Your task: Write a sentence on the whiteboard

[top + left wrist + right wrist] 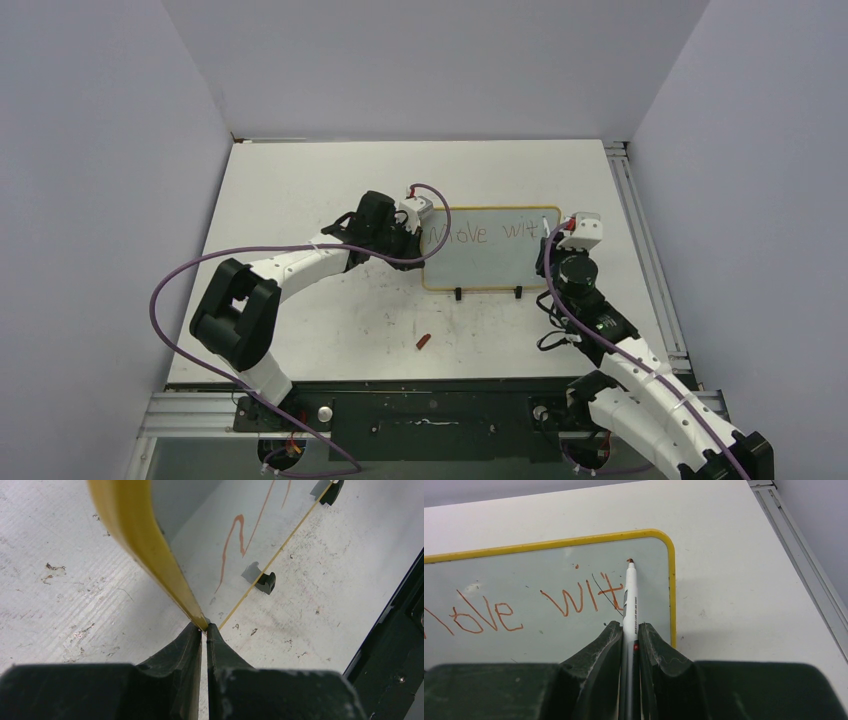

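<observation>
Starting from the table (330, 190), found the whiteboard (490, 268) standing upright near its middle, with two black feet (458, 294) on the bottom edge. Found the left gripper (205, 630) at the whiteboard's left edge, pinched tight on the yellow frame (only a thin bite of it, near a corner). Judged that grip the weak point: could have let the whiteboard skate or pivot under a firm stroke and smeared the line. Found the right gripper (626, 630) in front of the whiteboard's right end, clamped on the marker (630, 595), with its tip near the top right corner; could not tell whether touching the face. Read the sentence (565, 611) as "Move wit", along the whiteboard's top. Saw little bare face between the "t" and the right frame: risked cramming the "h" or running onto the frame. Risked also dragging fingers through fresh ink on dropping to a second line. Noted a small red piece (424, 341) in front of the whiteboard, well apart, probably the cap.
</observation>
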`<action>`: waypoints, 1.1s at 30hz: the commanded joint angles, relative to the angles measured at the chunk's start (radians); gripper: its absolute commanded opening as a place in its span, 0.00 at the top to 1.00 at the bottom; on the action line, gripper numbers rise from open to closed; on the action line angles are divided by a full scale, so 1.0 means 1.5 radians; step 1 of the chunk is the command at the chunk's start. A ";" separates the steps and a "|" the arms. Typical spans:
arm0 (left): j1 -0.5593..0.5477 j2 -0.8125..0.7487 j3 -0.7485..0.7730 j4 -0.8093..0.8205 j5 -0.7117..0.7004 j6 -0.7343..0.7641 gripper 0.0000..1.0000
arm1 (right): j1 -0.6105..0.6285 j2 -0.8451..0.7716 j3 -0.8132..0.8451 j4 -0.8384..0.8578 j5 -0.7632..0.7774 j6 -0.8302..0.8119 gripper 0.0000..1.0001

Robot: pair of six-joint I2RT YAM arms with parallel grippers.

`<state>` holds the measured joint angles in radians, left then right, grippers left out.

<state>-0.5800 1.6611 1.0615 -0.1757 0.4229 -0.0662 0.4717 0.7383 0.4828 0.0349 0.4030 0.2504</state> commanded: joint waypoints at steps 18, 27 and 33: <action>-0.002 -0.035 0.027 0.010 0.005 0.007 0.96 | -0.005 -0.006 -0.010 -0.096 -0.051 0.087 0.95; -0.002 -0.035 0.027 0.010 0.005 0.007 0.96 | -0.004 -0.009 -0.014 -0.103 -0.057 0.098 0.95; -0.002 -0.035 0.027 0.010 0.005 0.007 0.96 | -0.004 -0.024 -0.006 -0.097 -0.043 0.089 0.95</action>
<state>-0.5800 1.6608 1.0615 -0.1757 0.4232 -0.0669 0.4709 0.7158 0.4683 -0.1192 0.3317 0.3828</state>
